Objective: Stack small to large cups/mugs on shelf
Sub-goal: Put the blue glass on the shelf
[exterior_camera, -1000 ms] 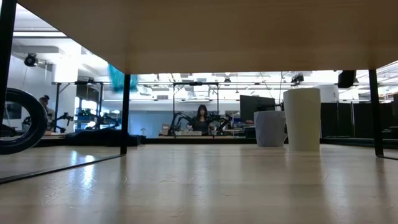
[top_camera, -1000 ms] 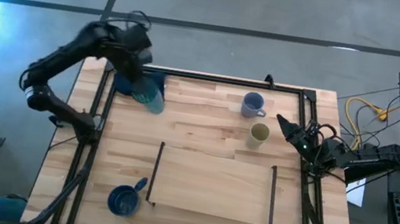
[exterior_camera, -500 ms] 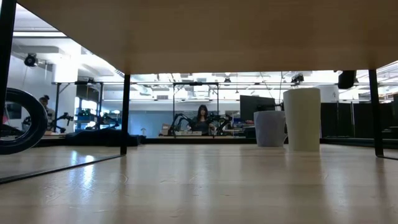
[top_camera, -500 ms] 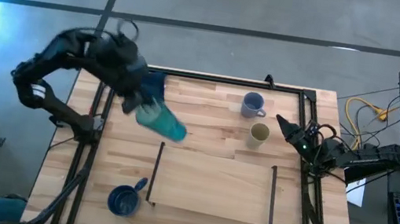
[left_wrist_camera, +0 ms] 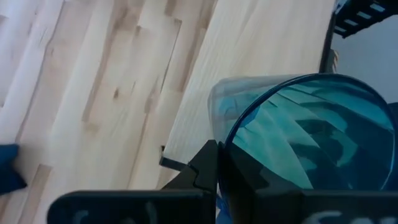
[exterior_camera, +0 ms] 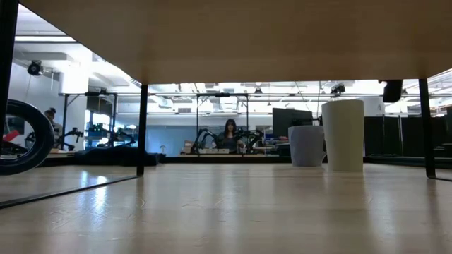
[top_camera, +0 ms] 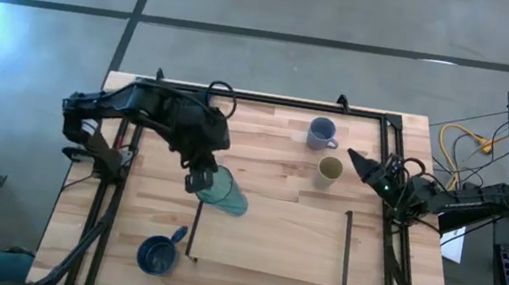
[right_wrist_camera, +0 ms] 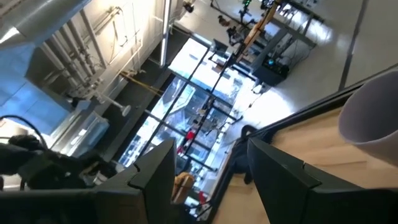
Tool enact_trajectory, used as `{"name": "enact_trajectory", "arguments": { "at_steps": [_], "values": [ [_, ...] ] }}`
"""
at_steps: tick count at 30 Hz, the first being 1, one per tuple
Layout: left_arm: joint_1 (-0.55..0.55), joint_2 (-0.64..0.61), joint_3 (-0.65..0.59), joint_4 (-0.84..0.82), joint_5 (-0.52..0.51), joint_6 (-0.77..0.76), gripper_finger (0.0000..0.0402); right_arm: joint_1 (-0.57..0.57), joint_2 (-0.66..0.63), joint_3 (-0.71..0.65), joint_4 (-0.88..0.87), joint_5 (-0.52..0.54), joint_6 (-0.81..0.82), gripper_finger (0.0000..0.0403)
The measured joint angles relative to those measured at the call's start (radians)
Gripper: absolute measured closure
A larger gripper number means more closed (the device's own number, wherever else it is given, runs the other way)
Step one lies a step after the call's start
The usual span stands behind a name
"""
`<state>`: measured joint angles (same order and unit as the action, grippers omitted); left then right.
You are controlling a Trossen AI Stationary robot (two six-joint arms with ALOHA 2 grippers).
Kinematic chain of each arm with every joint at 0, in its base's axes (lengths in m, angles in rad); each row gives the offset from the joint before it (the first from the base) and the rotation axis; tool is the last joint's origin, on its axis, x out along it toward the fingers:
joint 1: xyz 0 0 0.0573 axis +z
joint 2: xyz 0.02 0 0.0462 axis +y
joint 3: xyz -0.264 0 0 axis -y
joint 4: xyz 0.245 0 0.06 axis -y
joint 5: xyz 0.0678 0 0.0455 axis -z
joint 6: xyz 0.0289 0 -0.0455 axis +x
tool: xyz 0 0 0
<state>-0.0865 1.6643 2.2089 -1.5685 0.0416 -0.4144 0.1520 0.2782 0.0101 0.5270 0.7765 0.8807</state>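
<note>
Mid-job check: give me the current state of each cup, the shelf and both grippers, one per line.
Teal see-through tumbler: held tilted by the left gripper, over the shelf's left end.
Small olive-tan cup: upright on the tabletop, off the shelf.
Lavender-grey handled mug: upright on the tabletop, off the shelf.
Wide dark blue handled mug: upright, left of the shelf.
Light-wood shelf: nothing standing on it.
Left gripper: shut on the tumbler.
Right gripper: open, empty, at the table's right edge.

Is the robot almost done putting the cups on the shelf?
Not yet, it has only begun. Done: nothing, the shelf holds no cup. In hand: the left end effector is shut on the teal tumbler, carrying it tilted over the shelf's corner. Left: the olive-tan cup, the lavender-grey mug and the dark blue mug sit on the table. The right end effector waits open near the table's right edge.
</note>
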Motion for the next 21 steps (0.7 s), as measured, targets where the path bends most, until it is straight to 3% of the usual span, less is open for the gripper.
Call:
{"name": "enact_trajectory", "arguments": {
  "at_steps": [6,15,21],
  "values": [
    [-0.006,-0.02,-0.006,-0.002,0.017,0.003,0.0402,0.0,0.0,0.0,0.001,-0.05,0.025,0.0211],
    [-0.107,0.015,-0.017,-0.002,0.056,-0.065,0.0402,0.0,-0.001,0.0,0.0,-0.116,0.014,0.0211],
    [-0.121,0.062,-0.031,-0.002,-0.033,-0.093,0.0402,0.0,-0.001,0.0,-0.03,-0.197,0.06,0.0211]
  ]
}}
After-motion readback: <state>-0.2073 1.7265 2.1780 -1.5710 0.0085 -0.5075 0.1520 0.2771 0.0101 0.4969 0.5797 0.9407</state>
